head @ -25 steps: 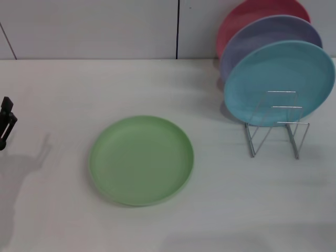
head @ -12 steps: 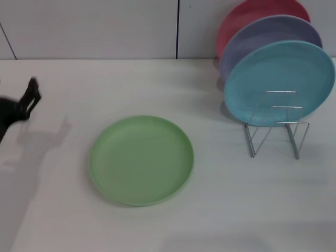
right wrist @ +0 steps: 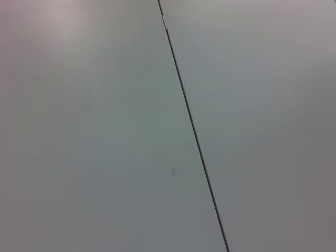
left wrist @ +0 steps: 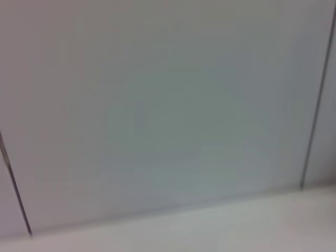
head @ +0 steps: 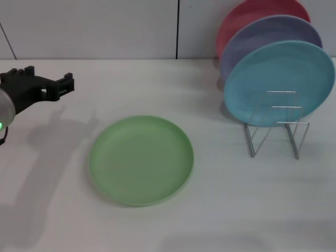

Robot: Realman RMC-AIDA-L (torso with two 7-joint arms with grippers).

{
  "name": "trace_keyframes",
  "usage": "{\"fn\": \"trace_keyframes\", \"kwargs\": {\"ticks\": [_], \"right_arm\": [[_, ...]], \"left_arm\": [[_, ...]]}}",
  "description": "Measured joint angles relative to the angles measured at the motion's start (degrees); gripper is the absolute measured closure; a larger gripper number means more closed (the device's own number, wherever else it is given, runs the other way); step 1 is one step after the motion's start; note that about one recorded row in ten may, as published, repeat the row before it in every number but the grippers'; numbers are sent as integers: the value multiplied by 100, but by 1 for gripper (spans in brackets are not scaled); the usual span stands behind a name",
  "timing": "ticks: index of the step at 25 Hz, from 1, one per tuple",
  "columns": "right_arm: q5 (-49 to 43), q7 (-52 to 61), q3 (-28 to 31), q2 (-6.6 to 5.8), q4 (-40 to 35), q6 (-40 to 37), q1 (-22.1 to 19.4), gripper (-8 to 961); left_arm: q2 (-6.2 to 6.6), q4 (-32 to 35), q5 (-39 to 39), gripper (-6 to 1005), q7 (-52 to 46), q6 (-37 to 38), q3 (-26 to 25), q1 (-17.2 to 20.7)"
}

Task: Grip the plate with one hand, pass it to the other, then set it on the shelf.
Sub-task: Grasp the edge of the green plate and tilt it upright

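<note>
The plate lies flat on the white worktop, bare surface all round its rim, well apart from the rack to its right, where a blue plate leans upright with lavender and red ones behind it. The left gripper hangs above the worktop near its left edge, up and left of the plate and apart from it, holding nothing; I cannot tell how its fingers are set. No writing shows anywhere.
</note>
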Motion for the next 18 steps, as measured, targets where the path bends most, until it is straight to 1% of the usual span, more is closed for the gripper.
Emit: {"fn": "trace_keyframes", "kwargs": {"ticks": [1,2,3,4,5,7,8,12,18], "right_arm": [[0,0,0,0,0,0,0,215],[0,-16,0,-8,0,23,23,214],[0,-16,0,-8,0,23,23,214],[0,-27,0,-10,-1,27,32,214],[0,-27,0,-10,-1,27,32,214],[0,-31,0,-10,-5,34,34,214],[0,-31,0,-10,-5,34,34,214],[0,-32,0,-10,0,38,30,214],[0,-34,0,-9,-4,39,15,214]], "left_arm": [[-109,-127,-26,168,98,-500,-136,-121],[-282,-264,-84,168,254,-1395,-380,-379],[-282,-264,-84,168,254,-1395,-380,-379],[-313,-280,-162,167,227,-2038,-480,-660],[-313,-280,-162,167,227,-2038,-480,-660],[-313,-128,-230,167,118,-2658,-526,-987],[-313,-128,-230,168,118,-2658,-526,-987],[-329,255,-262,169,13,-2781,-468,-1083],[-333,523,-271,171,-79,-2920,-377,-1124]]}}
